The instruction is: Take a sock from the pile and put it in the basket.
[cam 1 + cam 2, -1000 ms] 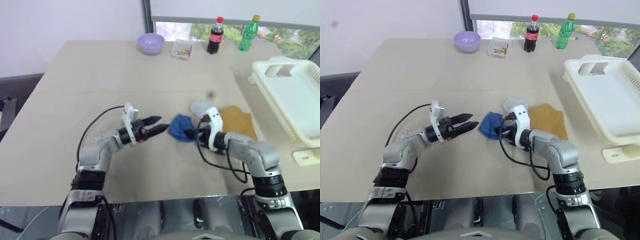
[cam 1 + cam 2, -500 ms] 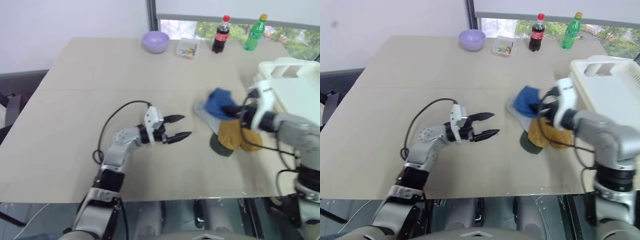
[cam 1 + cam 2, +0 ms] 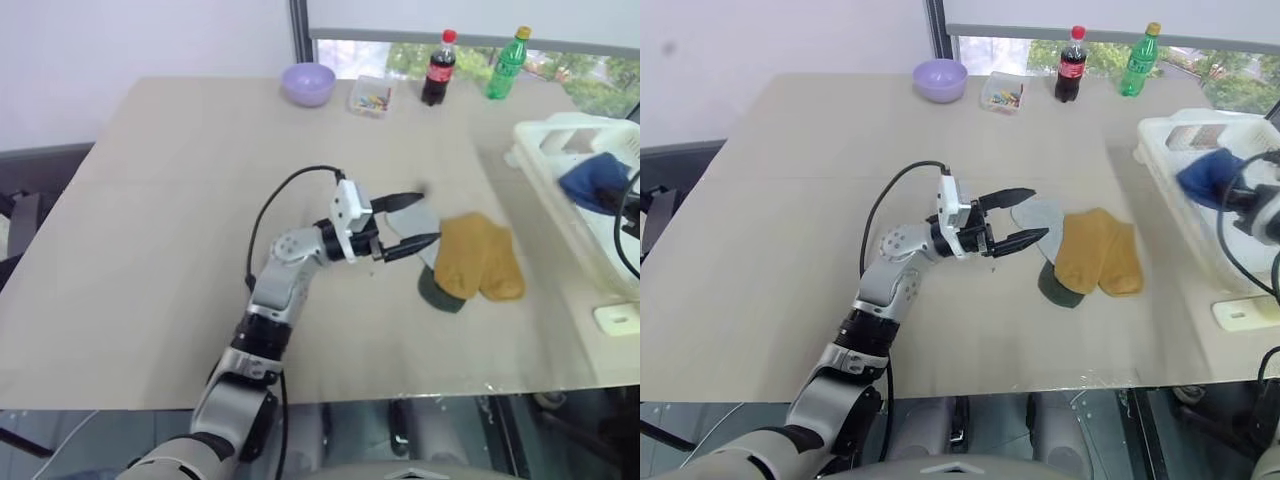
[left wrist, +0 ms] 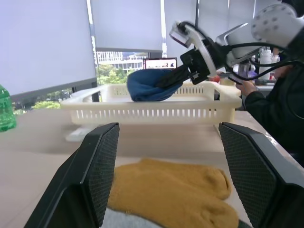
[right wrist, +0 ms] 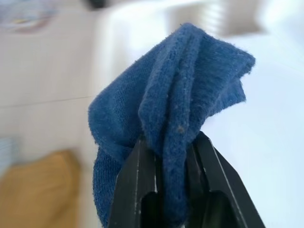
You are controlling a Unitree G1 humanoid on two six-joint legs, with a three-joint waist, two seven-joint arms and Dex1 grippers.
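Progress looks nearly complete: our right pincer (image 5: pixel 166 209) pinches 1 blue sock (image 3: pixel 1205 172) above the basket (image 3: pixel 1160 135), not yet released. Our left pincer (image 3: pixel 1025 218) hovers spread beside the pile (image 3: pixel 1090 258) on the table (image 3: pixel 790 200).

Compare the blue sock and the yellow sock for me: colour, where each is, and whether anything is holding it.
The blue sock is royal blue and bunched; the yellow sock is mustard and lies spread flat. The blue sock hangs above the white basket; the yellow sock rests on the table in the pile. The right gripper pinches the blue sock; the open left gripper is near the yellow sock, not holding it. Both are soft knit.
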